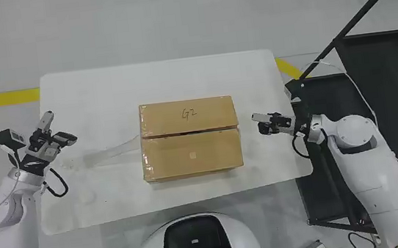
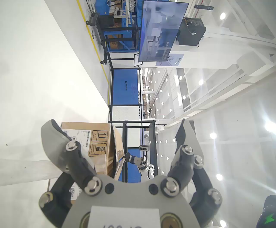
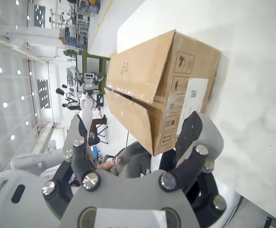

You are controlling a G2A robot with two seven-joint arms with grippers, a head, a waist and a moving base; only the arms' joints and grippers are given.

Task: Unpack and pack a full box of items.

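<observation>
A brown cardboard box (image 1: 189, 137) sits in the middle of the white table (image 1: 92, 92), its two top flaps closed with a seam running across and handwriting on the far flap. My left gripper (image 1: 46, 132) hovers open over the table's left edge, well apart from the box (image 2: 90, 140). My right gripper (image 1: 267, 122) stands open just off the box's right end, nothing between its fingers. The right wrist view shows the box (image 3: 151, 86) close ahead, with a white label and printed symbols on its end face.
A strip of clear tape (image 1: 110, 152) lies on the table left of the box. A black metal rack (image 1: 377, 126) stands beside the table's right edge, behind my right arm. White table surface lies around the box.
</observation>
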